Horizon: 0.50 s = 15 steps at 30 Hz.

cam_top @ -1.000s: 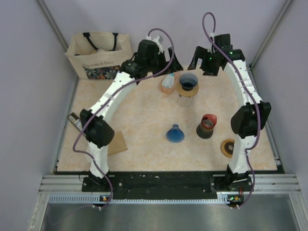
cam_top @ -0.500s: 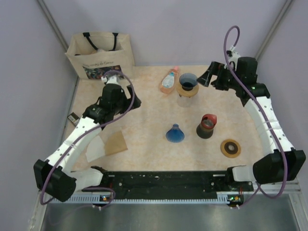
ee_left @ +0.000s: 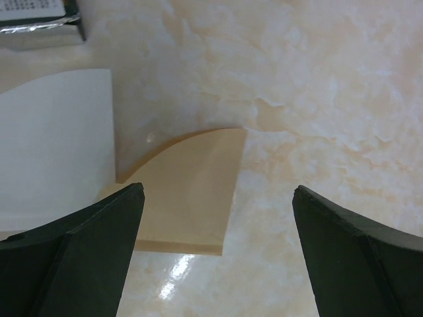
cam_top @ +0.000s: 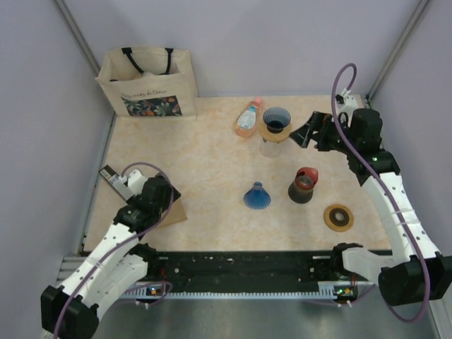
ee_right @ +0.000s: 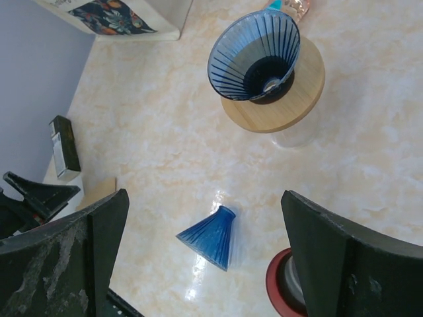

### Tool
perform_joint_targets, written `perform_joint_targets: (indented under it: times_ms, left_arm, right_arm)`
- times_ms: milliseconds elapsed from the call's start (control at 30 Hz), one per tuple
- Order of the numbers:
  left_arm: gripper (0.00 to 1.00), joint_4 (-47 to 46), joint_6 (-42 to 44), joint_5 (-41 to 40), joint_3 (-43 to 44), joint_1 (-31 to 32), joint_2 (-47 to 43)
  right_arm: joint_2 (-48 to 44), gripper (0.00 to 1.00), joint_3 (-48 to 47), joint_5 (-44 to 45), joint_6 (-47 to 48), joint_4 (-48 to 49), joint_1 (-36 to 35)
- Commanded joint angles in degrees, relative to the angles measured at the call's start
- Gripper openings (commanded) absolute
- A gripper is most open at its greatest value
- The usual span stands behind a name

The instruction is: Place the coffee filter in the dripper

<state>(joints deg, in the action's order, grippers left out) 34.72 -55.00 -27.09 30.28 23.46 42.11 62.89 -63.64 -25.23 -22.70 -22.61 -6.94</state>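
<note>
The left gripper (ee_left: 217, 191) hangs spread wide directly over the brown coffee filter (ee_left: 187, 198), which lies flat on the bench (cam_top: 212, 159) just beside a white filter (ee_left: 56, 145), well apart from the blue dripper (ee_right: 254, 56), near which the right gripper (ee_right: 203, 198) hovers equally wide.

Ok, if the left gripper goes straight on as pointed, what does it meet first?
Likely the brown coffee filter, flat on the table and framed by the open left gripper; how far off is unclear.
</note>
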Motion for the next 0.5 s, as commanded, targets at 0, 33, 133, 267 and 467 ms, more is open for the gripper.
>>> perform_joint_targets:
  times_ms: [0,33,133,267,467]
  left_arm:
    - [0.99,-3.8,-6.2,-4.0,-3.6,-1.7,2.5]
    - [0.99,-4.2,-6.7,-3.5,-4.0,-2.2,3.7]
    - [0.99,-7.8,-6.1,-1.8,-5.3,-2.9,7.1]
    - [0.99,-14.0,-3.5,3.8,-7.0,-3.0,11.6]
    - [0.99,-22.8,-1.0,16.9,-8.0,-2.7,18.4]
  right_arm:
    - [-0.7,0.99,-1.0,5.8,4.0,-1.6,-5.4]
    - [-0.2,0.99,-1.2,7.1,4.5,-2.1,-7.4]
    - [0.8,0.99,-1.7,8.9,5.6,-2.8,-11.5]
    - [2.1,0.99,-2.7,13.7,5.8,-5.0,-16.1]
    - [3.5,0.99,-3.3,17.3,5.1,-6.1,-19.9]
